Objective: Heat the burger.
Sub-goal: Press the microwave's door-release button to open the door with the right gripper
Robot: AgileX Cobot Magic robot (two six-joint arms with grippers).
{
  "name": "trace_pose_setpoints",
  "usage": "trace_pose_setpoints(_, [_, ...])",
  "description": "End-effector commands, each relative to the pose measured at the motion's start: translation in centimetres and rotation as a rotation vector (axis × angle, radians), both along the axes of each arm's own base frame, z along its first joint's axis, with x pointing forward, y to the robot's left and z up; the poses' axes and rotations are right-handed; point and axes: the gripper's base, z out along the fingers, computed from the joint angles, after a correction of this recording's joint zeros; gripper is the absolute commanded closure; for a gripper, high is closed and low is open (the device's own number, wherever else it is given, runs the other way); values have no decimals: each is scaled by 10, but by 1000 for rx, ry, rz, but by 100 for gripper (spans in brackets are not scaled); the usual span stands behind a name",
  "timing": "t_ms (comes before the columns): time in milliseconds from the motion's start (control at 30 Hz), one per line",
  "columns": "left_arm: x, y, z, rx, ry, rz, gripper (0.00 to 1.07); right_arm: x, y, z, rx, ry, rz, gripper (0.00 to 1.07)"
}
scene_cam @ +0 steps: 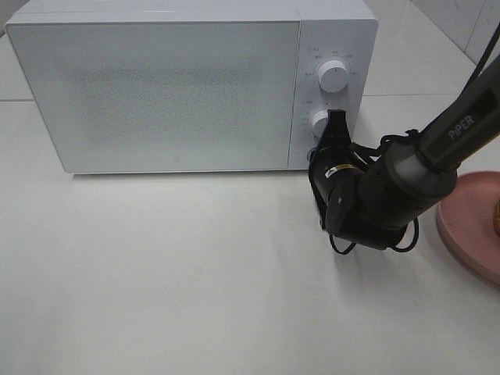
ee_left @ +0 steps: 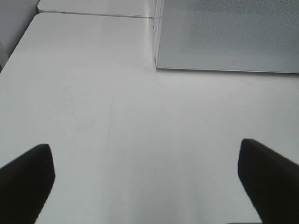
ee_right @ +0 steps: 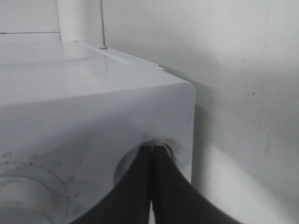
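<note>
Right gripper (scene_cam: 337, 119): jaws pressed together, tips at the lower knob (scene_cam: 319, 122) of the microwave (scene_cam: 172, 86).
Left gripper (ee_left: 147, 163): spread wide, holding nothing, above the table (ee_left: 117, 116).
Burger (scene_cam: 496, 209): seemingly the tan sliver on the pink plate (scene_cam: 467, 223), cropped by the frame edge.

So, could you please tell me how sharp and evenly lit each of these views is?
Exterior high: soft, even light; microwave sharp, shadows under the right arm faint. Left wrist: table bright, nearly washed out; open left fingers dark and blurred. Right wrist: dimmer; shut right fingers and the dial out of focus.
</note>
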Motion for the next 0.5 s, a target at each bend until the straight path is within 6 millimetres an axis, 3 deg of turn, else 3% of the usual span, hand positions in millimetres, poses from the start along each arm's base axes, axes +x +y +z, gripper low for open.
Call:
trace_pose_setpoints(33, [0, 0, 0, -3, -5, -8, 4, 7, 0, 0, -10, -35, -10, 107])
trace_pose_setpoints(500, [0, 0, 0, -3, -5, -8, 4, 18, 4, 11, 8, -120, -40, 107])
